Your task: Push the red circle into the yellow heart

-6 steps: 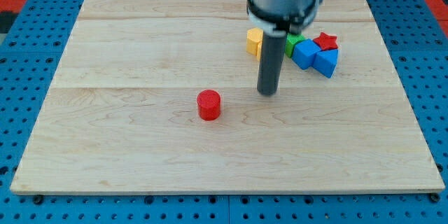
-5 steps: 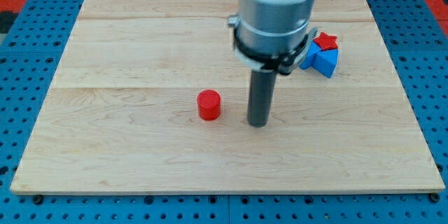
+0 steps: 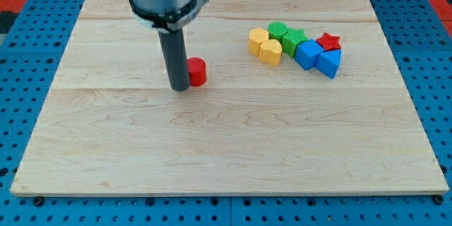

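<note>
The red circle [image 3: 197,72] is a short red cylinder on the wooden board, left of centre in the upper half. My tip [image 3: 180,87] stands right against its left side, partly covering it. The yellow heart [image 3: 270,51] lies to the view's right of the circle, in a cluster of blocks, with a stretch of bare board between them.
The cluster at the upper right also holds a yellow block [image 3: 257,40], two green blocks [image 3: 278,31] [image 3: 294,41], a blue block [image 3: 308,54], a blue triangle [image 3: 330,62] and a red star [image 3: 328,41]. The board [image 3: 226,148] lies on a blue pegboard.
My tip has moved from the right of the red circle to its left side. The red circle has shifted up the board and slightly left.
</note>
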Motion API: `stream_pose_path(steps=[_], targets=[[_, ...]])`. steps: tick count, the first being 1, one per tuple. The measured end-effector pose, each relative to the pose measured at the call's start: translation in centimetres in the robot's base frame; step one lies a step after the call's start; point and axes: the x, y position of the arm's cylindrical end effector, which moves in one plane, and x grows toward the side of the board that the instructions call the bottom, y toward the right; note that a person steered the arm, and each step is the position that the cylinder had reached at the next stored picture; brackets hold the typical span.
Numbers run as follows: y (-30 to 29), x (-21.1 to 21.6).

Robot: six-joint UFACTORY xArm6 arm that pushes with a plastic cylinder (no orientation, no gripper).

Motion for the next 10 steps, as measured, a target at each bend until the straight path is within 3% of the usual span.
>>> stream_pose_path(steps=[1,7,9,10], targets=[[3.7,-0.5],[4.4,-10.3],[8.8,-5.2],[5.9,-4.9]])
